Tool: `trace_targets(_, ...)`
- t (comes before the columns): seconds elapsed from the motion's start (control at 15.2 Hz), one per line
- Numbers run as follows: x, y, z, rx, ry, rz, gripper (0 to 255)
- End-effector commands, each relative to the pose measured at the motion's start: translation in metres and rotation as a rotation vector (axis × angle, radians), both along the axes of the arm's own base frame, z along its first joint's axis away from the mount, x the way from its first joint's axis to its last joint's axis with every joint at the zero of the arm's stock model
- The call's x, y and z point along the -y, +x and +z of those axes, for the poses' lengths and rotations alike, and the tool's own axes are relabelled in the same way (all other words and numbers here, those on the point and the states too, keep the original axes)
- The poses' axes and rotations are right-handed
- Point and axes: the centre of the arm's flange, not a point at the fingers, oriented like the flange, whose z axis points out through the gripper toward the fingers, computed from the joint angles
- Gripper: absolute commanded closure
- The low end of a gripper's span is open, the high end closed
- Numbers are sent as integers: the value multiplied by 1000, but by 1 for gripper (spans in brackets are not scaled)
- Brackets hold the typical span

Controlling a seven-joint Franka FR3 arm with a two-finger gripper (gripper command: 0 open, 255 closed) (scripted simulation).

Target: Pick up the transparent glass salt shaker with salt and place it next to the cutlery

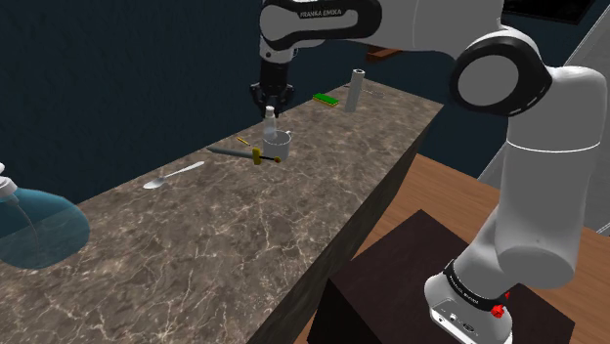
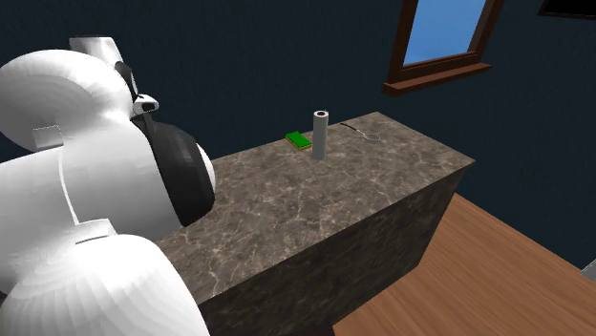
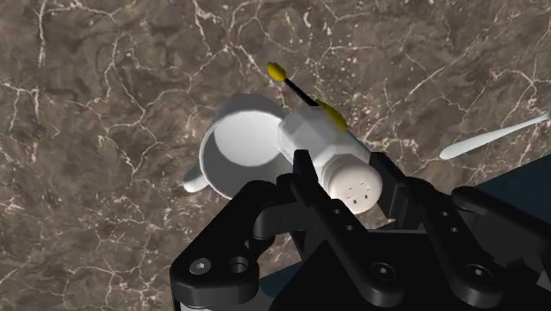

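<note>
One gripper (image 3: 347, 178) tight around the salt shaker (image 3: 316, 137), mug (image 3: 231, 146) just beside, counter (image 3: 106, 106) edge near.

The bench (image 1: 244, 235) is veined brown stone, faintly glossy; the spoon (image 1: 174, 176) on it shiny metal; the floor (image 1: 445, 191) beside wood.
</note>
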Motion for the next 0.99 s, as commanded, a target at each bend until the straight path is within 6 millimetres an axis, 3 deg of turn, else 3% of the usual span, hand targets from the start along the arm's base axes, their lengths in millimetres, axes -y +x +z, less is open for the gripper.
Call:
trace_targets(0.0,-28,6,-7,0,0,-1,255)
trace_targets(0.59,-144,20,-27,0,0,-1,255)
trace_targets(0.66,-167,23,-31,0,0,-1,255)
trace_targets(0.92,-167,23,-53,0,0,-1,255)
